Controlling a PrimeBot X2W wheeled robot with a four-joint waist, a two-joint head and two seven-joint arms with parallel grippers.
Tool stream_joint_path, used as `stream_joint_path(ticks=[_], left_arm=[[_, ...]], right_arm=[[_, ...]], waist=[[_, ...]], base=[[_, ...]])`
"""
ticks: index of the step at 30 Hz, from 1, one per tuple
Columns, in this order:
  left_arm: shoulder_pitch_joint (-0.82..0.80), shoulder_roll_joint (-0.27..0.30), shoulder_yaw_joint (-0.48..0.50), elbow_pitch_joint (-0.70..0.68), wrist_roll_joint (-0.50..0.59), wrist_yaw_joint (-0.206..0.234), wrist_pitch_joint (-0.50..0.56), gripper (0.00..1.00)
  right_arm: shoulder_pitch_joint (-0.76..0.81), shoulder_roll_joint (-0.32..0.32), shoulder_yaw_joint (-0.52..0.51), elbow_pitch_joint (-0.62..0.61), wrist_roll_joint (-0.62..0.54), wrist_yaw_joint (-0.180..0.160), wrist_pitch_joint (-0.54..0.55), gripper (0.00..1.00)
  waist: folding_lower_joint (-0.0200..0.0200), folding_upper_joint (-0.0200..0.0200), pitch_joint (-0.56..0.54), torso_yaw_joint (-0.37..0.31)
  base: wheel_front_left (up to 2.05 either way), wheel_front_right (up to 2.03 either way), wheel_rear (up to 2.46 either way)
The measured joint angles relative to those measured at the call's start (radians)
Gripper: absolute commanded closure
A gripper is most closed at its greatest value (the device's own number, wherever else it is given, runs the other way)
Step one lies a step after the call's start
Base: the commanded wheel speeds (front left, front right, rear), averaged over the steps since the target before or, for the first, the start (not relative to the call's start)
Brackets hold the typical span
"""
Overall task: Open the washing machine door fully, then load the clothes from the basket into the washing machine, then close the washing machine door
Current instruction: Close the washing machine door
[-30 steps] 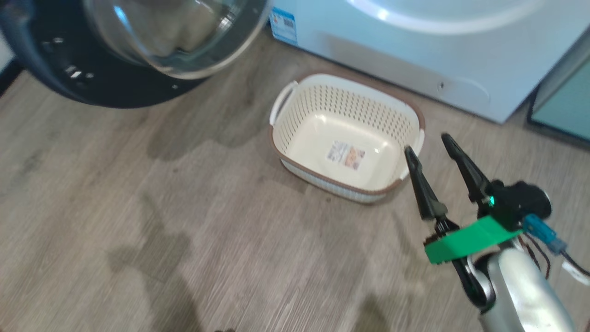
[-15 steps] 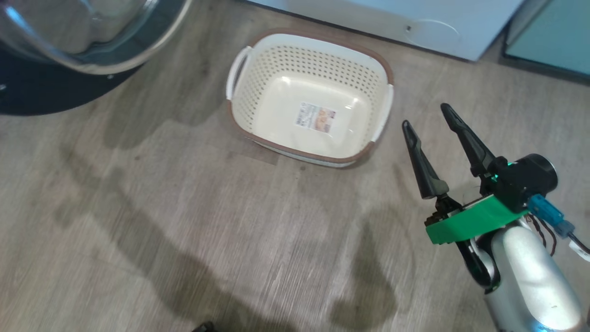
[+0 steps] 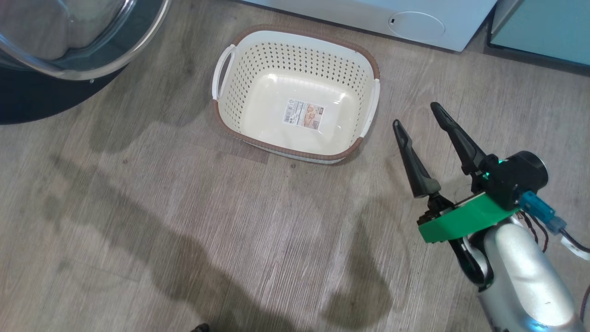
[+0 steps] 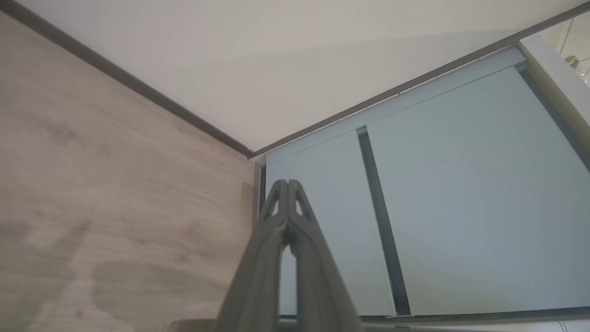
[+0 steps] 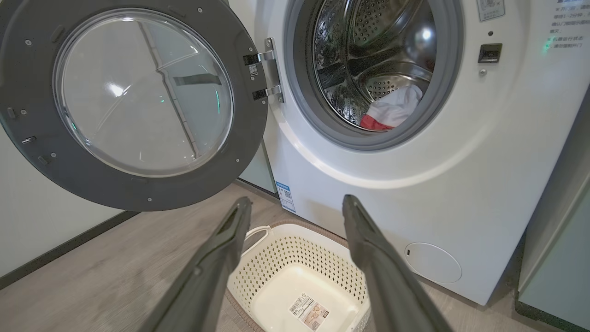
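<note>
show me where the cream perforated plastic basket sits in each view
head view: the cream perforated plastic basket, upper centre.
right wrist view: bottom centre, seen between the open right pincer's fingers.
left wrist view: aimed at pale teal cabinet doors instead.
shared landmark: the round cap on the white washing machine, just beyond the basket.

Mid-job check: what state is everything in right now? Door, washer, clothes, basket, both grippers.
washing machine door: open, swung wide on its hinge.
washing machine: mouth uncovered, ready to be shut.
clothes: lying inside the washing machine.
basket: upright, empty.
left gripper: shut, holding nothing.
right gripper: open, empty, beside the basket without touching it.
</note>
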Motion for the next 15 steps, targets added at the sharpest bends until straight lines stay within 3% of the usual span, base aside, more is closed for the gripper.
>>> stream_joint_path(ticks=[7,15], left_arm=[[-0.056,-0.013,0.063,0.058,-0.099,-0.011,0.148,1.0],[-0.085,-0.034,0.056,0.073,-0.11,-0.019,0.241,1.0]], right_arm=[[-0.003,0.0,0.009,0.005,0.0,0.0,0.0,0.0],[-0.003,0.0,0.01,0.008,0.0,0.0,0.0,0.0]], waist=[[0.0,0.0,-0.005,0.001],[0.0,0.0,-0.004,-0.001]], base=[[0.0,0.0,0.0],[0.0,0.0,0.0]])
